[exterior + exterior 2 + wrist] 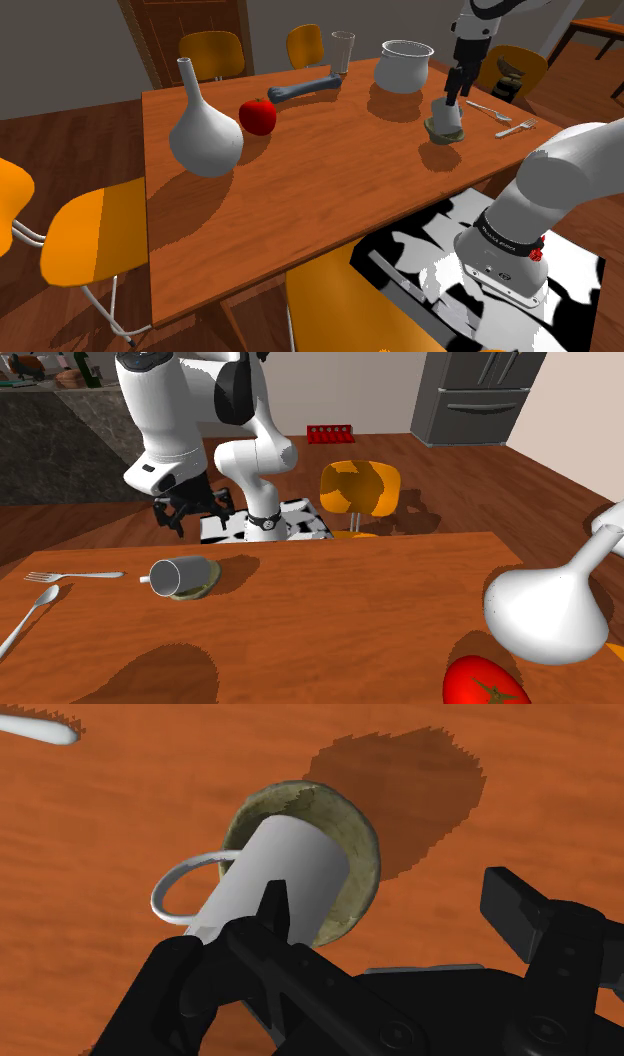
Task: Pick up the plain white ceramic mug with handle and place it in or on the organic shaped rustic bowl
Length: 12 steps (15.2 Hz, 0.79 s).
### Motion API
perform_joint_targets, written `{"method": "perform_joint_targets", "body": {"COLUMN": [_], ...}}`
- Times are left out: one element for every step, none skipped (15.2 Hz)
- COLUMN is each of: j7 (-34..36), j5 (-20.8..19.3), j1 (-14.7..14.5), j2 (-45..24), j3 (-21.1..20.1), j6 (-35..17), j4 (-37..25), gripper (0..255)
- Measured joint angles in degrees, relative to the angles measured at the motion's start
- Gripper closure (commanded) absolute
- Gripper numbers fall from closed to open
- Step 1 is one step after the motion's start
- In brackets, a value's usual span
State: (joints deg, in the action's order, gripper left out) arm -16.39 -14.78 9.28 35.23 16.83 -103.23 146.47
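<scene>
Hovering over the table in the shoulder view, the pincer is pointing down just above the pale mug. The mug is sitting on the brownish bowl directly beneath the pincer. A fork and a spoon are lying near the pincer on one side, and a white pot is standing near it on the other.

In the second exterior view, the pincer is hanging released, its fingers standing apart and gripping nothing. The mug is lying on its side below the pincer, clear of the fingers, and is resting on the bowl.

In the wrist view, the pincer is showing both fingers spread wide, with part of the mug, the bowl's rim and bare table showing between them. The mug is leaning tilted in the bowl, lying beyond one fingertip. Its handle is jutting out past the bowl's rim, away from the pincer's open gap.
</scene>
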Motion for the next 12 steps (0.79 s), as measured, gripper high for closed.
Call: {"method": "perform_joint_targets", "body": {"j7": [0.0, 0.1, 0.0, 0.0, -0.1, -0.2, -0.3, -0.3, -0.3, -0.3, -0.3, -0.3], "j5": [0.0, 0.3, 0.5, 0.9, 1.3, 1.3, 1.3, 1.4, 1.4, 1.4, 1.4, 1.4], "j1": [0.0, -0.2, -0.3, -0.5, -0.7, -0.7, -0.7, -0.7, -0.7, -0.7, -0.7, -0.7], "j2": [0.0, -0.1, -0.1, 0.0, -0.2, -0.1, -0.2, -0.2, -0.2, -0.2, -0.2, -0.2], "j3": [0.0, -0.2, -0.5, -0.9, -1.2, -1.3, -1.3, -1.3, -1.3, -1.3, -1.3, -1.3], "j6": [0.0, 0.8, 2.2, 4.2, 5.6, 6.4, 6.7, 6.9, 7.0, 7.0, 7.1, 7.1], "j4": [0.0, -0.9, -2.3, -4.2, -5.8, -6.5, -6.9, -7.1, -7.2, -7.2, -7.3, -7.3], "gripper": [0, 0, 0, 0, 0, 0, 0, 0, 0, 0, 0, 0]}}
